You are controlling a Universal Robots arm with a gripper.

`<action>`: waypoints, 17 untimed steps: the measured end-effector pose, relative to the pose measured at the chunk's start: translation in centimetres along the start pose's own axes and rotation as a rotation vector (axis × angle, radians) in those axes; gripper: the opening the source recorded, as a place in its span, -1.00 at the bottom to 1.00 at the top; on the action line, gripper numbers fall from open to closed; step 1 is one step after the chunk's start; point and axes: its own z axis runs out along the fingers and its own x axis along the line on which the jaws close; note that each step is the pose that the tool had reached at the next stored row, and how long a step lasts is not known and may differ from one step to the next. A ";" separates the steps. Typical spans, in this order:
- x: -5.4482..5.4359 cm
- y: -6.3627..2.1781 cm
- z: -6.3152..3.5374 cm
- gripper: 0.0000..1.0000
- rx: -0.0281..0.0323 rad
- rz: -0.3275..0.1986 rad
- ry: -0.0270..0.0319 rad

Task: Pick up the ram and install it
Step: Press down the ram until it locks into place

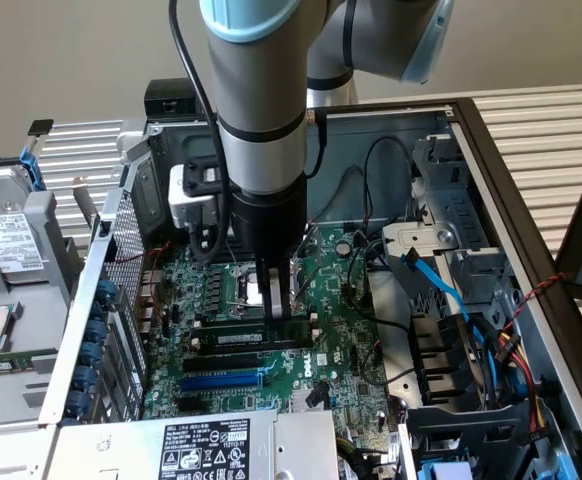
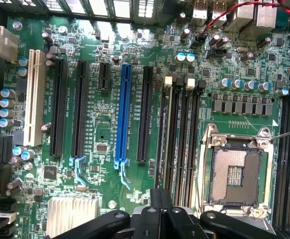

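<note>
Exterior view: the end effector [image 1: 279,300], closed, presses down on the ram [image 1: 246,326] lying along a memory slot beside the processor socket [image 2: 234,174]; seating it well likely needs straight, even downward pressure.

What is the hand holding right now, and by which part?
Cannot be told for sure. The hand is shut, its tips down on the ram near the end toward the exterior view's right; pinching or just pressing, I can't tell.
</note>
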 end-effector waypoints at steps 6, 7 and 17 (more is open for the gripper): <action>0.0 0.00 0.15 -0.80 0.0000 -0.001 -0.0024; 0.0 0.00 0.17 -0.80 0.0000 -0.001 -0.0027; -0.1 0.49 -1.07 -0.80 0.0003 -0.001 -0.0085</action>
